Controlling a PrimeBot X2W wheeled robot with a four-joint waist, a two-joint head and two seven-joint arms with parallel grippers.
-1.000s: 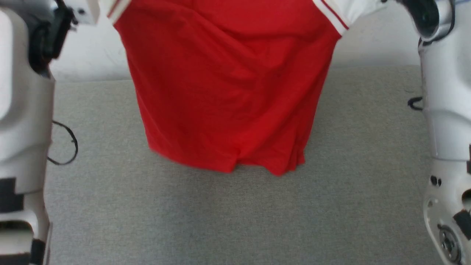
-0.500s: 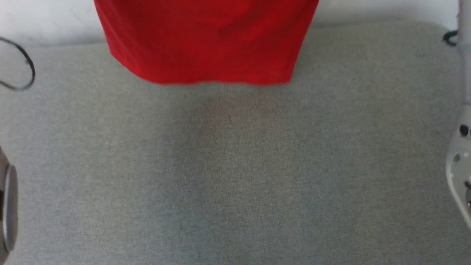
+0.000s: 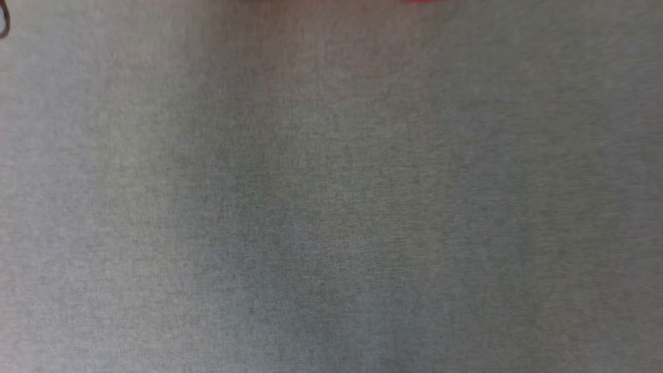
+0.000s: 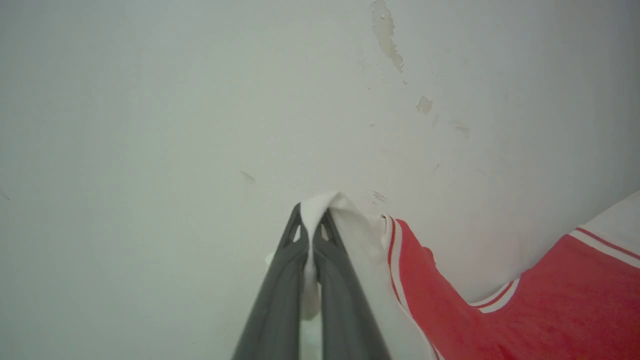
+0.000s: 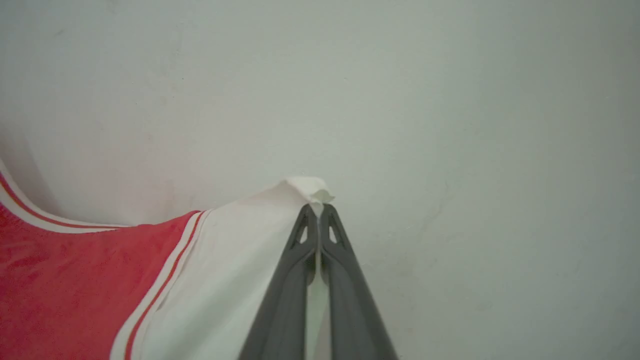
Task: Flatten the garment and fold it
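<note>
The garment (image 4: 550, 300) is a red shirt with white sleeves and red-and-white striped trim, held up in front of a pale wall. In the left wrist view my left gripper (image 4: 312, 215) is shut on the tip of one white sleeve. In the right wrist view my right gripper (image 5: 316, 210) is shut on the tip of the other white sleeve, with the garment (image 5: 60, 280) hanging away to the left. In the head view a thin red sliver of the garment (image 3: 424, 1) touches the top edge, above the grey fabric surface (image 3: 331, 207).
A pale wall (image 4: 200, 100) with chipped paint patches (image 4: 387, 40) stands behind the held shirt. A bit of black cable (image 3: 4, 23) lies at the far left of the grey surface in the head view.
The head view has shifted downward, so the red shirt and both pale arms have slid out past the top and sides. The black cable has moved to the top left corner.
</note>
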